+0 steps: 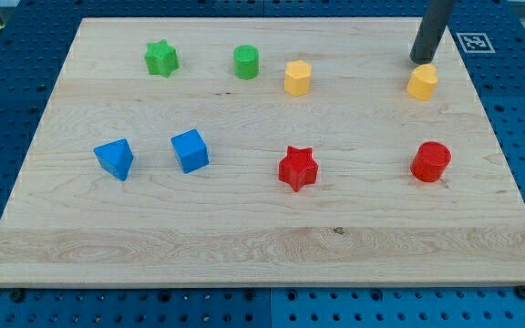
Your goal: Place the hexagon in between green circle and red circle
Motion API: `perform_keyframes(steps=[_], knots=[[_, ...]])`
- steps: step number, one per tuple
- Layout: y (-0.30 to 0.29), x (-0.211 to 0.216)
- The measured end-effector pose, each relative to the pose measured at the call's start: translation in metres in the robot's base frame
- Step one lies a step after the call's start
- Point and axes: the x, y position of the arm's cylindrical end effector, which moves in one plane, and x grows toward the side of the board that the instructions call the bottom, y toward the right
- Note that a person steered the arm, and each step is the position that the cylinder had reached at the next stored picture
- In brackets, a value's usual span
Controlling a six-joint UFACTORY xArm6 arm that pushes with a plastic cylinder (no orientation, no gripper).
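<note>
A yellow hexagon (297, 77) sits near the view's top, just right of the green circle (246, 62). The red circle (431, 161) sits at the view's right, lower down. My tip (417, 60) is at the view's top right, just above and left of another yellow block (422, 82), close to it or touching; the exact shape of that block is hard to tell. The tip is well right of the yellow hexagon and above the red circle.
A green star (161, 58) sits at the top left. A blue triangle-like block (115, 158) and a blue cube (190, 150) sit at the left. A red star (297, 169) sits at centre. A marker tag (473, 41) lies off the wooden board (244, 246).
</note>
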Motion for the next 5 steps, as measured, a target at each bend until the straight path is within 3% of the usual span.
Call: perform_keyframes(steps=[2, 3, 4, 5], knots=[[-0.01, 0.023], [-0.054, 0.023], [-0.135, 0.023], [-0.18, 0.0]])
